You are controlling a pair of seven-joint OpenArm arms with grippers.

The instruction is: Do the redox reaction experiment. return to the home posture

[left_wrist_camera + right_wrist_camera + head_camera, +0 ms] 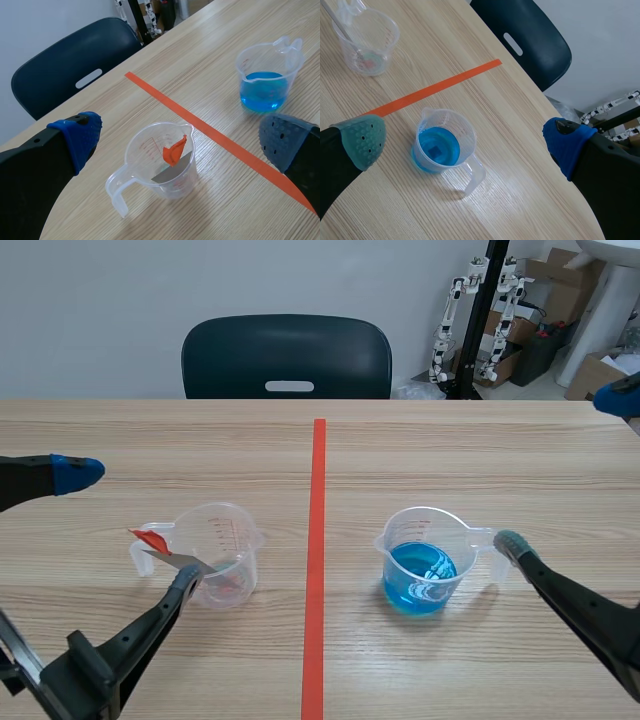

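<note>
Both are held open, empty: left end effector [130, 526], right end effector [562, 470]. Spill risk: blue-liquid cup [420, 565] could be clipped on a low retract.

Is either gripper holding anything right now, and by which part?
Nothing is held: the left gripper and the right gripper are both open and empty.

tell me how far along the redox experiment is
Looks done: the grey strip with an orange end rests in the clear cup, and the cup of blue liquid stands upright. In hand: nothing, as the left gripper and right gripper are open, off both cups. Left: probably only the home posture.
</note>
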